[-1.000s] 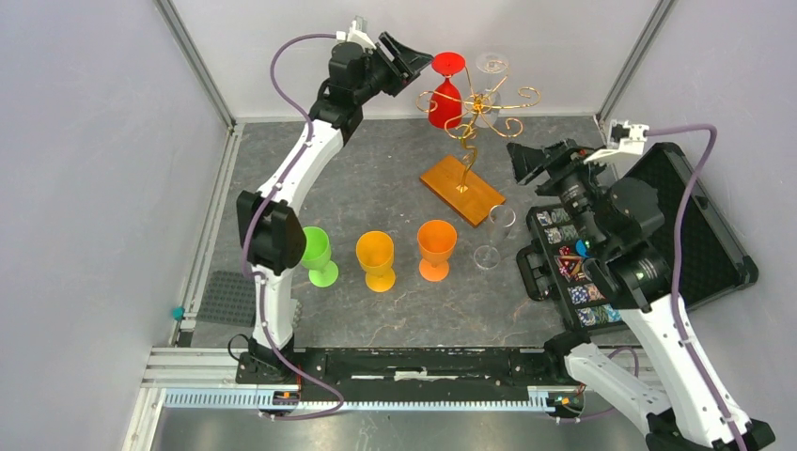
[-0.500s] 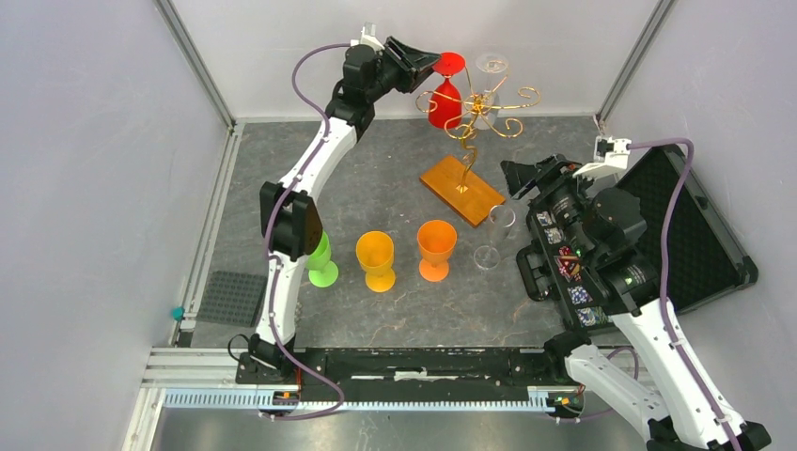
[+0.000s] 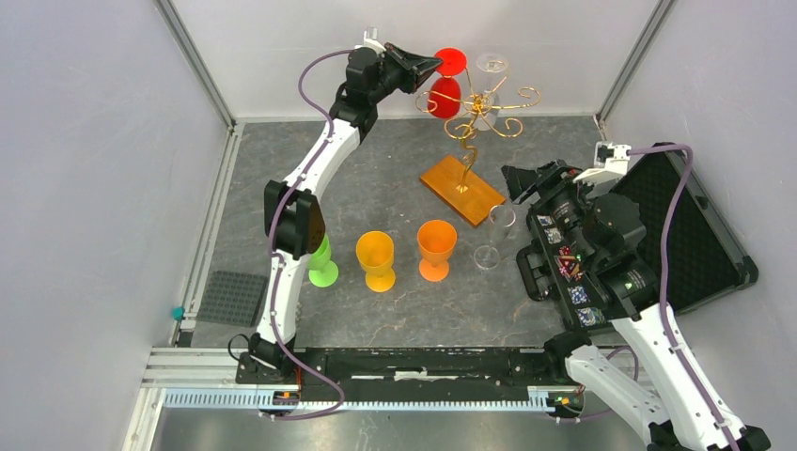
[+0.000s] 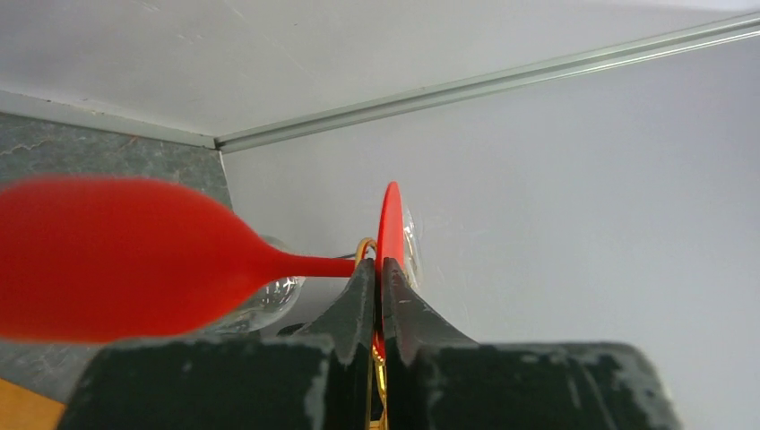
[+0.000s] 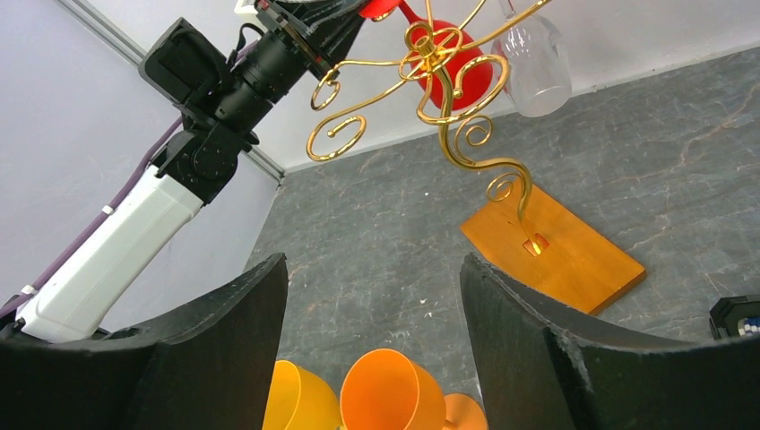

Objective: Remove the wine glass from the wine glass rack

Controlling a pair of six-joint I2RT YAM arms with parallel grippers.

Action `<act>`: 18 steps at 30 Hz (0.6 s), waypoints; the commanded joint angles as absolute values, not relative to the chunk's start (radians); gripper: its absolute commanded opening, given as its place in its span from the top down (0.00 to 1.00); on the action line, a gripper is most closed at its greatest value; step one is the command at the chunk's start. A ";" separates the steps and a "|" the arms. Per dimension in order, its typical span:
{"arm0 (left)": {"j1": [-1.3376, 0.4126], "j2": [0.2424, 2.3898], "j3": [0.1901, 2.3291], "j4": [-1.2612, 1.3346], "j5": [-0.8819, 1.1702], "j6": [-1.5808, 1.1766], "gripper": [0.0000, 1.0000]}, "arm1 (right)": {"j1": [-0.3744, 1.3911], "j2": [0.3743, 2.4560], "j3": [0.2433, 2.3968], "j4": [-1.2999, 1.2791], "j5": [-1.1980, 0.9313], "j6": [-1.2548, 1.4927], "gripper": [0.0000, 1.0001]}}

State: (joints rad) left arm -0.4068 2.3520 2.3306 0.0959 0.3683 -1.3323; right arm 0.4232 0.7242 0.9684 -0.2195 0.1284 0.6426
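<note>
**Left gripper pinches the foot of a red glass on the rack**

Seen from above, the rack (image 3: 479, 105) stands just past the middle of the table, toward 1 o'clock. Its gold wire stem rises from an amber base (image 3: 462, 189) and ends in curled arms. A red glass (image 3: 444, 95) hangs upside down at 9 o'clock of the rack's hub, tilted, with its round foot uppermost. The left arm reaches in from 9 o'clock, and the left gripper (image 3: 429, 66) meets that foot.

In the left wrist view, the two black fingers (image 4: 357, 300) are pressed together on the thin edge of the red foot. The glass stem runs out toward 9 o'clock, right beside a gold curl. Whether the stem rests on the wire cannot be told.

A clear glass (image 3: 492, 65) hangs at 12 o'clock of the hub.

The right gripper (image 3: 515, 178) hovers at 3 o'clock of the base, apart from it. Its fingers (image 5: 224, 345) are spread wide and hold nothing.

Toward 7 to 8 o'clock of the base stand a green glass (image 3: 321, 261), a yellow glass (image 3: 376, 259) and an orange glass (image 3: 436, 249), in a row. A second clear glass (image 3: 493, 237) stands at 5 o'clock. An open black case (image 3: 700, 235) lies at the table's 3 o'clock edge.
</note>
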 commanded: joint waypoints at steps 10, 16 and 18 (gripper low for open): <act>-0.412 2.325 2.376 0.215 0.415 -1.405 0.98 | 0.420 0.702 0.950 -0.169 0.148 0.652 0.25; -0.414 2.319 2.373 0.239 0.434 -1.424 0.98 | 0.420 0.699 0.940 -0.159 0.150 0.660 0.26; -0.416 2.321 2.372 0.245 0.438 -1.437 0.98 | 0.420 0.699 0.937 -0.155 0.149 0.664 0.26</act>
